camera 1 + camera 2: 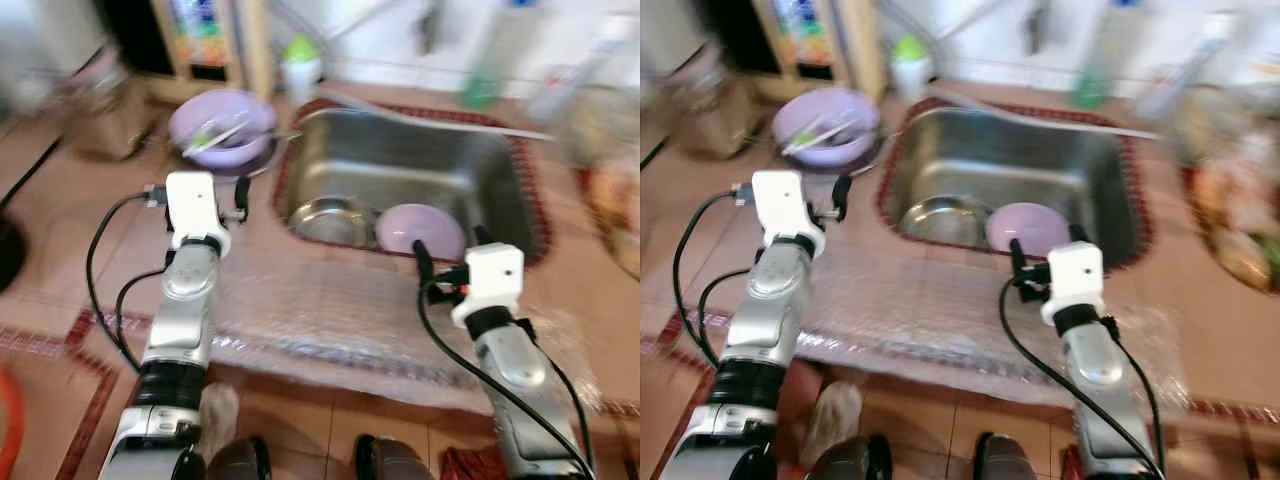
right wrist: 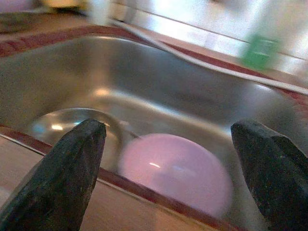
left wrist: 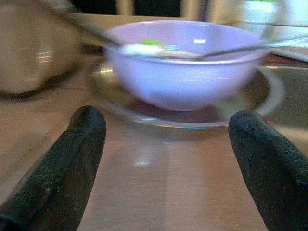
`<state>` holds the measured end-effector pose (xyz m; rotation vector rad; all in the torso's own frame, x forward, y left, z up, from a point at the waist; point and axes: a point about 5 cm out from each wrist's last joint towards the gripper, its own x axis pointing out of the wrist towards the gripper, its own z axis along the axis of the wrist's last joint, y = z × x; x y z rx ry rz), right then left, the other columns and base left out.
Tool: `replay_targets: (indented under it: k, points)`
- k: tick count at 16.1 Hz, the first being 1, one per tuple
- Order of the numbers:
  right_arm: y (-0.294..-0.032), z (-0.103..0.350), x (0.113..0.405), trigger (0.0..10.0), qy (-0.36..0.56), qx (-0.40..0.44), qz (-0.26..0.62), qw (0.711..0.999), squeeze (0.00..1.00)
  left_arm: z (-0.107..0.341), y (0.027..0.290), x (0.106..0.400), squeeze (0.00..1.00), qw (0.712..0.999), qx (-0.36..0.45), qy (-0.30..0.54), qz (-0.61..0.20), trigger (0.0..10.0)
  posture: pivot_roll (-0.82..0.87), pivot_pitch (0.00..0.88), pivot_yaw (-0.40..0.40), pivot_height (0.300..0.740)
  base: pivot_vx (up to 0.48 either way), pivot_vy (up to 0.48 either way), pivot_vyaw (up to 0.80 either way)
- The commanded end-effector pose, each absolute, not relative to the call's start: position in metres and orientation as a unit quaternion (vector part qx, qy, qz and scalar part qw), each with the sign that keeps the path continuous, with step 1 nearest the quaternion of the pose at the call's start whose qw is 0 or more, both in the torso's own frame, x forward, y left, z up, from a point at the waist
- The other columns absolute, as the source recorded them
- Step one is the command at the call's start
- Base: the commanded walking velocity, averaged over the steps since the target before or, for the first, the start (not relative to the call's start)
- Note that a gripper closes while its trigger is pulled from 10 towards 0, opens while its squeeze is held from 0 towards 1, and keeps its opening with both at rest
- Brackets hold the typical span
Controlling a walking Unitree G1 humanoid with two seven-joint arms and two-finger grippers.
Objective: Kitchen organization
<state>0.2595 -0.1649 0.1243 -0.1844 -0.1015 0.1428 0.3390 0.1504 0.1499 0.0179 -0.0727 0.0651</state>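
Lilac bowl (image 3: 185, 65) faces the spread left hand (image 3: 166, 163) (right hand (image 2: 168, 168) spread over sink (image 1: 470, 160)).

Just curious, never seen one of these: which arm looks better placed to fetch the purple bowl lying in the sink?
Probably the right. Its open tool hovers at the sink's front rim, above the purple bowl. The left tool faces another bowl on the counter.

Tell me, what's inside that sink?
The sink holds an upturned purple bowl beside a steel bowl. Whatever lies beneath the purple bowl is covered. The right hand hangs open at the sink's near rim.
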Motion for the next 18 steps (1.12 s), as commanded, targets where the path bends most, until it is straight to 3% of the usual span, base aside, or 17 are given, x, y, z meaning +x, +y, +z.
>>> replay_targets:
  k: [1, 2, 6, 18]
  points:
    - [-0.161, 0.127, 0.26, 10.0, -0.054, -0.09, 0.079, 0.991, 0.0, 0.151, 0.153, 0.339, 0.0, 0.998, 0.014, -0.039, 0.038, 10.0, -0.12, 0.189, -0.008, 0.74, 0.0, 0.0, 0.79]
    - [-0.16, 0.128, 0.261, 10.0, -0.05, -0.064, 0.068, 0.994, 0.0, 0.15, 0.15, 0.341, 0.0, 0.999, 0.014, -0.036, 0.031, 10.0, -0.11, 0.191, -0.007, 0.74, 0.0, 0.0, 0.0]
    - [-0.162, 0.126, 0.254, 10.0, -0.045, -0.072, 0.068, 0.994, 0.0, 0.166, 0.139, 0.353, 0.0, 0.998, 0.014, -0.056, 0.007, 10.0, -0.13, 0.208, 0.013, 0.74, 0.0, 0.0, 0.0]
    - [-0.168, 0.131, 0.234, 10.0, -0.038, -0.096, 0.071, 0.992, 0.0, 0.182, 0.124, 0.395, 0.0, 1.0, -0.02, -0.013, -0.012, 10.0, -0.22, 0.244, 0.04, 0.74, 0.0, 0.0, 0.0]
